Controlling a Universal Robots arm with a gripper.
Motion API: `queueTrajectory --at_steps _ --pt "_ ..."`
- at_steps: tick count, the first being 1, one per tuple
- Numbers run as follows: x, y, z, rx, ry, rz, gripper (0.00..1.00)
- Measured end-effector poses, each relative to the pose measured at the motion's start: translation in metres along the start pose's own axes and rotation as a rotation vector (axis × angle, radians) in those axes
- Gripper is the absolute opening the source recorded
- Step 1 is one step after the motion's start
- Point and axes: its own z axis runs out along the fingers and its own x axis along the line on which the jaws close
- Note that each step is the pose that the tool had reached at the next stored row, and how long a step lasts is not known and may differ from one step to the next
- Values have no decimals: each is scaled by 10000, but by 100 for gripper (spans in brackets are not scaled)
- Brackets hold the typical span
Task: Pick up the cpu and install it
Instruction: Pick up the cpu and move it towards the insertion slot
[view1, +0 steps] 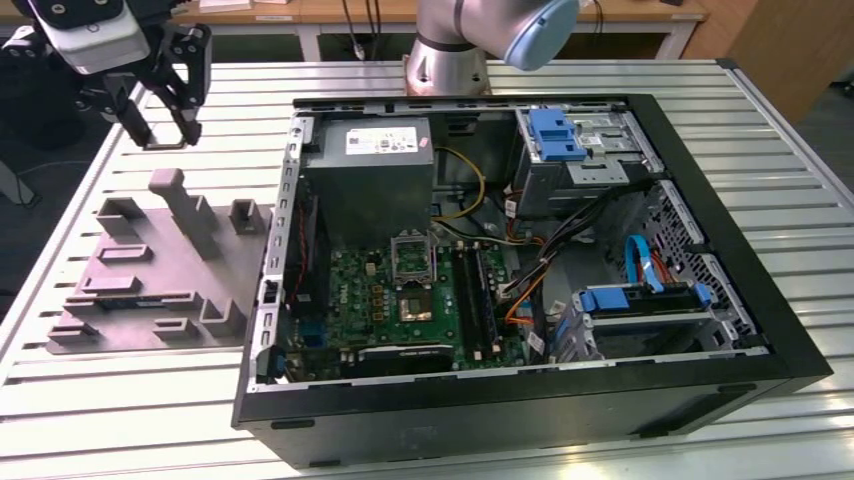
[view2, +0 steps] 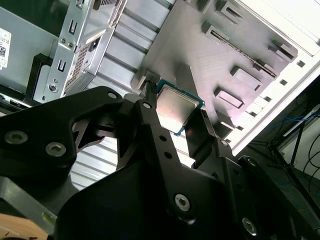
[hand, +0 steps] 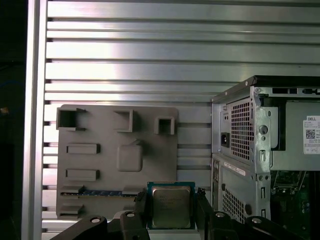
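Silver-topped cpu sits pinched edge-to-edge in the closed gripper, upper left of the exterior frame, near the grey fixture block. Such a thin edge grip could let it tilt or slip, arriving skewed at the socket.

Slatted table bears grey block and computer case.
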Motion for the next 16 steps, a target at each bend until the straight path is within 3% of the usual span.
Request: queueTrajectory --at_steps 16 --pt "-62 0 1 0 0 0 47"
